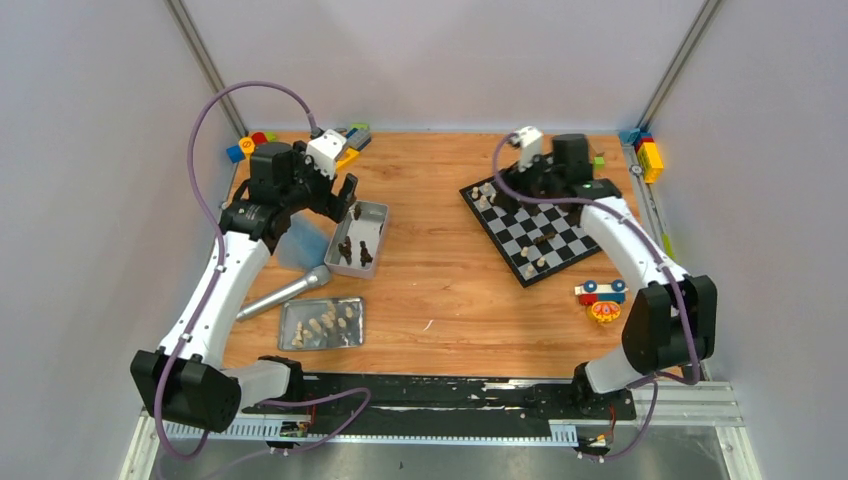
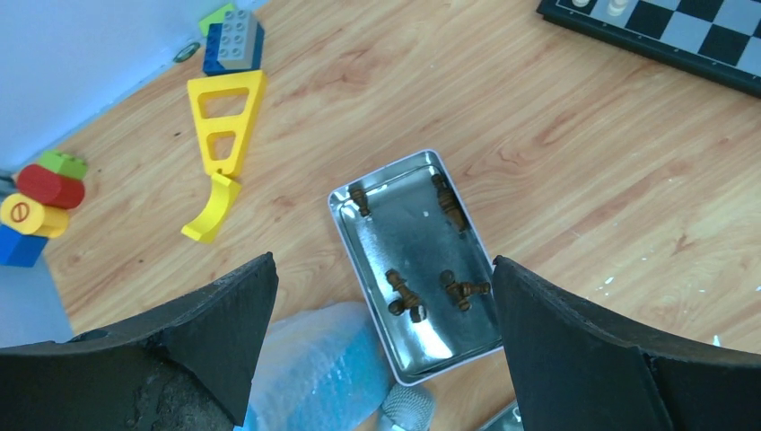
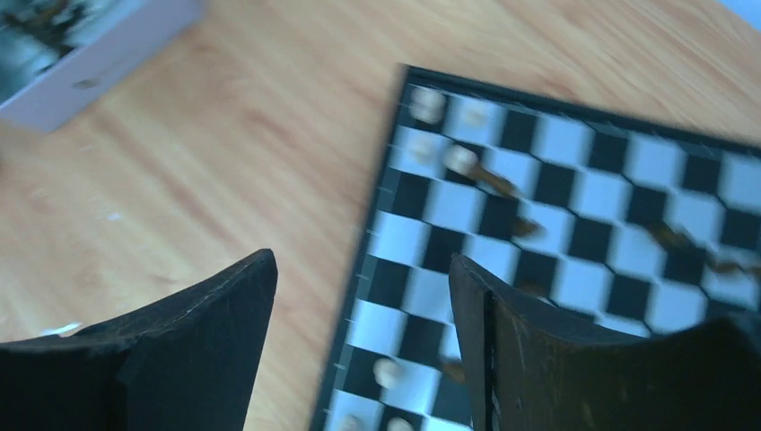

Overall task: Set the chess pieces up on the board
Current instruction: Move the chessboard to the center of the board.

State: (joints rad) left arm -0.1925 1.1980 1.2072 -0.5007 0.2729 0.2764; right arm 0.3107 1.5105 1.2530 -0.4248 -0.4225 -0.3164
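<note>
The board (image 1: pixel 540 230) lies at the right of the table, with cream chess pieces (image 1: pixel 483 192) at its far left corner, dark ones (image 1: pixel 545 238) mid-board and more cream ones (image 1: pixel 530 268) near its front edge. My right gripper (image 1: pixel 523 172) hovers over the far left corner. In the blurred right wrist view this gripper (image 3: pixel 361 256) is open over the board's (image 3: pixel 574 206) edge with nothing between its fingers. My left gripper (image 2: pixel 384 259) stands open above a metal tray (image 2: pixel 350 224) holding several dark pieces (image 2: pixel 404 294). A second tray (image 1: pixel 290 312) holds cream pieces (image 1: pixel 325 322).
A silver microphone (image 1: pixel 285 292) and a blue plastic bag (image 1: pixel 298 242) lie beside the dark-piece tray. Toy blocks (image 1: pixel 250 145) and a yellow plastic piece (image 2: pixel 224 135) sit at the far left. A toy car (image 1: pixel 602 298) sits right of the board; more blocks (image 1: pixel 648 155) lie at the far right.
</note>
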